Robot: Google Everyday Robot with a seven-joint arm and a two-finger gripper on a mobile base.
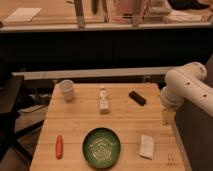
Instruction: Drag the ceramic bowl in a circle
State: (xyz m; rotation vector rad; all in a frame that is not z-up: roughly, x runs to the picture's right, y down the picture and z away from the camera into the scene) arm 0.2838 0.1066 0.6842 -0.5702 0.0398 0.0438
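The gripper [168, 118] hung wide open and empty at the right edge. It needed a firm hold on the rim of the ceramic bowl [101, 147], lower centre.

The gripper [168, 118] hangs below the arm [187, 87] at the right edge of the table [125, 125], about midway along its depth. Near the jaws, to their left and a little behind, lies a block [137, 97]. Further left stands a bottle [103, 99], and well left, by the far corner, a cup [66, 90]. Left of the jaws and before them lies a packet [147, 146]. The bowl [101, 147] sits left of that at the near edge. A carrot [59, 146] lies farthest from the jaws.
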